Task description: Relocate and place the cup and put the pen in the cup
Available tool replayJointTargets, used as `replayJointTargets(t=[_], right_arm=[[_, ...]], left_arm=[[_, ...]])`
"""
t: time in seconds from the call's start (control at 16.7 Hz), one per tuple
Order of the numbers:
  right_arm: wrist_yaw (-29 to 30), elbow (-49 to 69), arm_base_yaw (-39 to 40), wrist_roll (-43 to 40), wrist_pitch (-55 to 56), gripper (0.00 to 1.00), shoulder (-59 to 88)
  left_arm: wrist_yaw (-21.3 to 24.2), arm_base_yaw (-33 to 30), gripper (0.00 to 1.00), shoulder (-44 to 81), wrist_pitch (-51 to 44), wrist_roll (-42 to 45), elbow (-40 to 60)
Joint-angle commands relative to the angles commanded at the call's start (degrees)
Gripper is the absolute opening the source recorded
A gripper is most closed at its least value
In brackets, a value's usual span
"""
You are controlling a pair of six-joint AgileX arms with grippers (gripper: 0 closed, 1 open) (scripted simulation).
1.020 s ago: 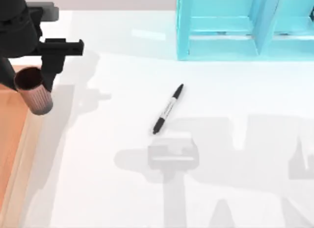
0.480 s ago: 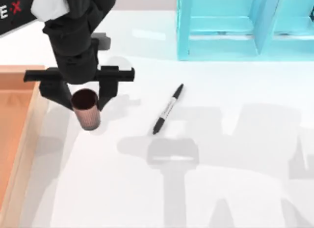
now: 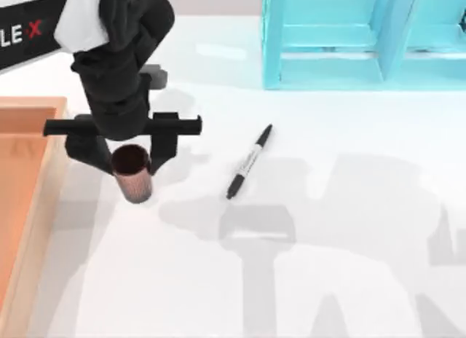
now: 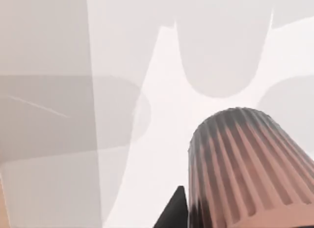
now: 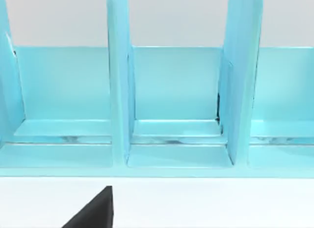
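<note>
The cup (image 3: 133, 179), small, ribbed and reddish-brown with a dark inside, stands upright between the fingers of my left gripper (image 3: 127, 159), which is shut on it over the white table just right of the tray. Up close in the left wrist view, the cup (image 4: 245, 169) has one dark fingertip (image 4: 174, 214) beside it. Whether its base touches the table I cannot tell. The pen (image 3: 249, 162), black with a pale label band, lies slanted on the table to the right of the cup, apart from it. A dark part of my right gripper's finger (image 5: 93, 213) shows in the right wrist view.
An orange-tan wooden tray (image 3: 45, 207) runs along the table's left side, close to the cup. A light blue compartment rack (image 3: 328, 39) stands at the back right and faces the right wrist camera as the rack (image 5: 167, 105). White table surface stretches in front of the pen.
My left arm has carried the cup rightward from over the tray's edge onto the white table, then slightly toward the front. The pen has not moved.
</note>
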Motion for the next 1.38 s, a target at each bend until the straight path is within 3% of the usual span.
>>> replayJointTargets(t=[0.36,1.14,1.38], right_arm=[[0.0,0.0,0.0,0.0,0.0,1.0,0.0],[0.0,0.0,0.0,0.0,0.0,1.0,0.0],[0.0,0.0,0.0,0.0,0.0,1.0,0.0]], left_arm=[[-0.07,-0.12,0.0,0.92,3.65,-0.04,-3.25],[-0.07,-0.12,0.98,0.92,3.65,-0.04,-3.25],[-0.07,-0.12,1.0,0.92,3.65,-0.04,-3.25]])
